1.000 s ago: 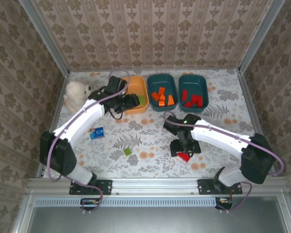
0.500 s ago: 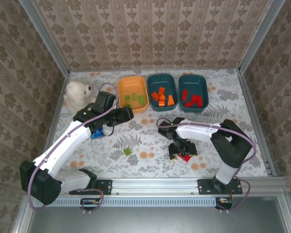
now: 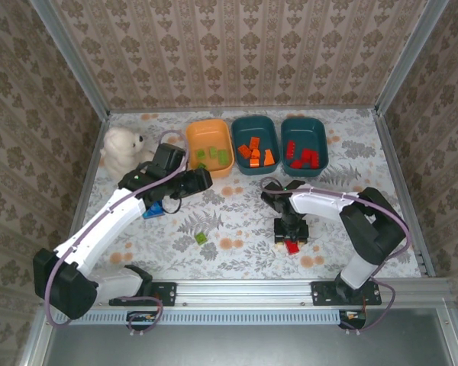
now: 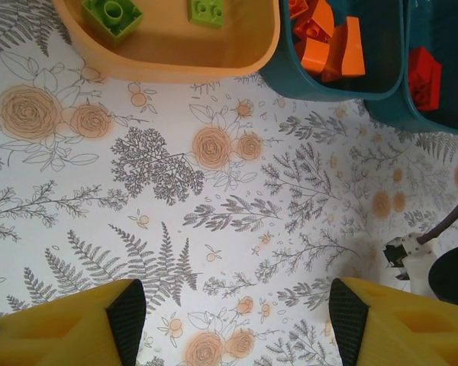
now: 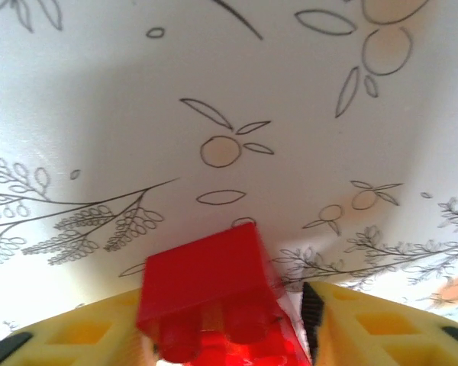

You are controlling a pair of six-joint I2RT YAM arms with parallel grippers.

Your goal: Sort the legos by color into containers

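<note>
Right pincer stands low over the flowered table, its yellow fingers narrow on either side of a red brick; whether they press it I cannot tell; left pincer hangs wide and bare near the orange tray, which holds green bricks.

No lettering, label, brand mark, number or sign can be read anywhere in these views.
</note>
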